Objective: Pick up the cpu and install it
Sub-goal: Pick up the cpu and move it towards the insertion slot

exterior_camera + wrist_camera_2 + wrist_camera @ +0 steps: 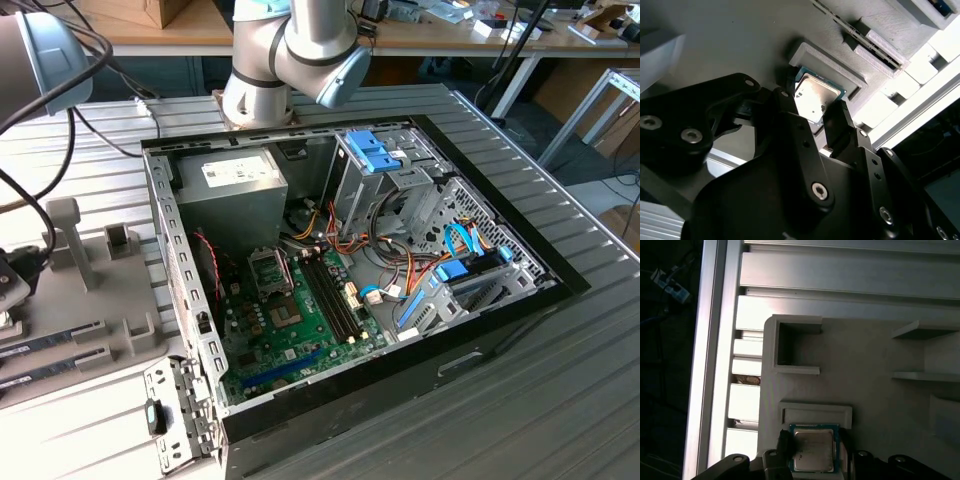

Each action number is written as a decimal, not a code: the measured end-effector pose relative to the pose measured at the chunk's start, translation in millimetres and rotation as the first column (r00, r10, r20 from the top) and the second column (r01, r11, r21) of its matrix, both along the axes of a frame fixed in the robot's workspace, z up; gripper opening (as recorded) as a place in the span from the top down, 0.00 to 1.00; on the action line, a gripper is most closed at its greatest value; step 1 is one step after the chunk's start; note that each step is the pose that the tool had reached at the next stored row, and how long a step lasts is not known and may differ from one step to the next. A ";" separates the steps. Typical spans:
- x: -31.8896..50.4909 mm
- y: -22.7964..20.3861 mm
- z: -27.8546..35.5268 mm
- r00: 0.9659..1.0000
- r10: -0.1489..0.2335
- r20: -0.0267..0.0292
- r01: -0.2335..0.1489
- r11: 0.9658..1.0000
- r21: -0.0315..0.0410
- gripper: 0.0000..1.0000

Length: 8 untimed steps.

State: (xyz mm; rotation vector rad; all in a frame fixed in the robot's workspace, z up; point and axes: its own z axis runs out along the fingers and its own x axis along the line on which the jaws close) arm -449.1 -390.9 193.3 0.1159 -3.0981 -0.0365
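Gripper (811,106) is set at cpu (817,95) in grey nest (830,62); cpu is gripped. If clamped off-ctr, chip could be tilted/dropped.

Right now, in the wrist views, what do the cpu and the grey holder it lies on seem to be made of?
The cpu: a metal lid, dull silver with a soft glare; its thin edge is green, likely circuit board. The holder: probably plastic, matte pale grey, one even colour, with moulded or printed ribs and pockets.
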 end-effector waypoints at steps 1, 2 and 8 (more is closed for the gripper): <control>0.0 0.0 0.9 1.000 0.000 0.000 0.000 1.000 0.001 0.53; 0.0 0.0 1.7 1.000 0.000 0.000 0.000 1.000 0.002 0.53; 0.0 0.0 9.4 1.000 0.000 0.000 0.000 1.000 0.008 0.53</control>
